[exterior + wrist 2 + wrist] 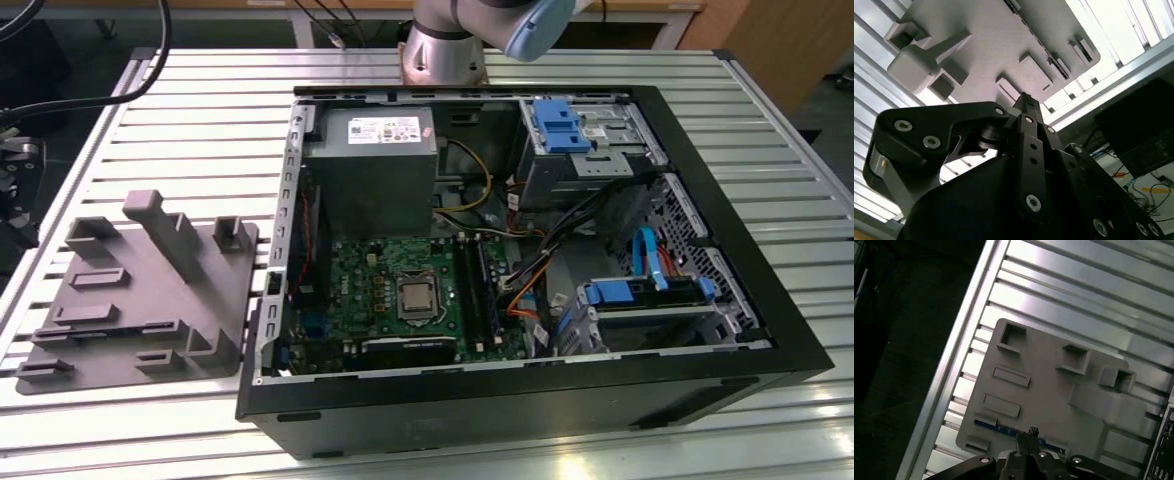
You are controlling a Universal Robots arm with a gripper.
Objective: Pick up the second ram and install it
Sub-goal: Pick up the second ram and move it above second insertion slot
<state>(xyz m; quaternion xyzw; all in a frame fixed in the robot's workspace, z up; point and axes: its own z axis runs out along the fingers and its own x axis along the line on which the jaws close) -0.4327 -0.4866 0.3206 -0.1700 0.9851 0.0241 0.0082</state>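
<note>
The second ram (1000,426) lies as a thin dark strip with a blue edge in a slot near one edge of the grey moulded tray (1044,385). My gripper (1031,432) hangs above the tray, its tips over that strip and apart from it. In both wrist views the fingers meet at the tip, shut with nothing between them, as my gripper (1025,99) also shows against the tray (989,35). In the exterior view the tray (134,300) sits at the left of the open computer case (534,400). The motherboard's black memory slots (475,285) run beside the processor socket (416,295).
A tall grey post rises from the tray. Inside the case are a power supply (371,170), blue drive brackets (558,125) and loose orange and blue cables (527,290). The slatted metal table (200,110) ends close to the tray's left side.
</note>
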